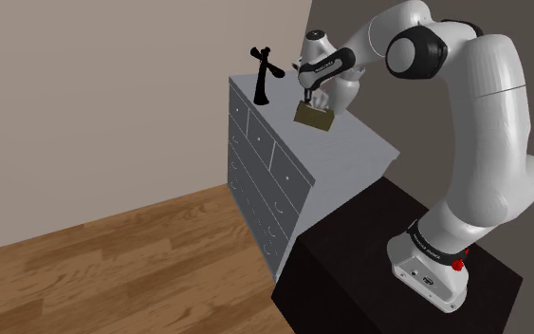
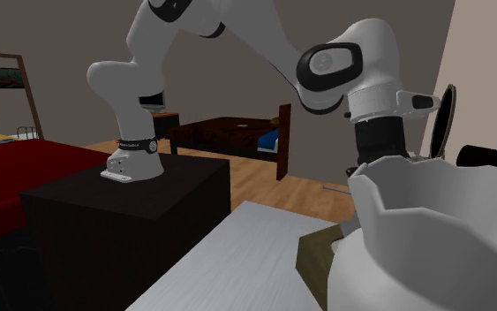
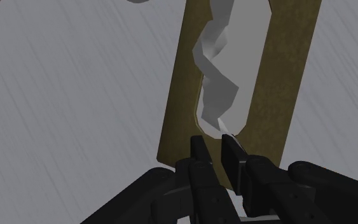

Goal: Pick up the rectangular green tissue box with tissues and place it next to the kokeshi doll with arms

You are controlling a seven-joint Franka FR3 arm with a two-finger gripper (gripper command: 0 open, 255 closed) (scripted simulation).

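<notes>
Now, at the shoulder view's left, the black kokeshi doll (image 1: pixel 261 81), arms spread, stands at the far corner of the grey dresser's surface (image 1: pixel 359 142). Just right of it the claw (image 1: pixel 310 101) is clenched on the olive-green tissue box (image 1: pixel 314 117), fingers (image 3: pixel 199 153) pinching the short end of its flat top beside the oval slot, where a crumpled pale tissue (image 3: pixel 217 83) rises. The grasp looks made, though whether the box is clear of the surface is unclear. Next, by judgement, comes a lift and a short carry leftward, setting down beside the slender doll without toppling it.
</notes>
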